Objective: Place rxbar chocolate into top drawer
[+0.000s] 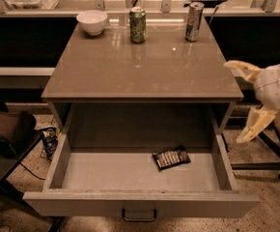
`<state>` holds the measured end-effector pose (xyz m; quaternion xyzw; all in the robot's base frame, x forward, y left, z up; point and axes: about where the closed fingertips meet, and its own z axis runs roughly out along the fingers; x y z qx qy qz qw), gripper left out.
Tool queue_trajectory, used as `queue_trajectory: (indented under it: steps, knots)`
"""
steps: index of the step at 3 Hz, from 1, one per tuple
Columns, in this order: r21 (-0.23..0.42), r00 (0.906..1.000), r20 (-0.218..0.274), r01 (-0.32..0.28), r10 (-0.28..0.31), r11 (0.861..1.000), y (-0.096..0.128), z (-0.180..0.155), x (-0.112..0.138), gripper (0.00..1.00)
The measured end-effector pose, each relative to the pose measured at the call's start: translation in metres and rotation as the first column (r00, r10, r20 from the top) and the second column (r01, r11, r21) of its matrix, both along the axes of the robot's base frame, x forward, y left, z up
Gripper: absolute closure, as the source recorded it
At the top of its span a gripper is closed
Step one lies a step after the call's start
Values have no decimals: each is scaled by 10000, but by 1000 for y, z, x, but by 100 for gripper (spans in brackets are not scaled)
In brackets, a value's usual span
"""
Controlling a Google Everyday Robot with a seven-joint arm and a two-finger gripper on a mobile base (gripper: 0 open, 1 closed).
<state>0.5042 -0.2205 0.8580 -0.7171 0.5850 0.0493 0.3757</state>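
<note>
The rxbar chocolate (171,157), a flat black wrapper with white lettering, lies on the pale floor of the open top drawer (87,172), toward its right back part. The drawer is pulled out, with a dark loop handle (139,215) on its front panel. My gripper (246,100) is off to the right of the cabinet, outside the drawer and past its right wall. Its two pale fingers (243,69) are spread wide and hold nothing.
On the cabinet top (140,66) stand a white bowl (92,21) at the back left, a green can (137,25) in the middle and a silver-blue can (194,15) at the back right. A dark bag (7,129) sits on a dark stand to the left. Chair legs (270,163) stand to the right.
</note>
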Motion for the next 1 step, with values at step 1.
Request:
queue_trajectory:
  steps: [1]
  knots:
    - [573, 9781, 430, 2013, -2039, 9779, -42, 45, -2, 0]
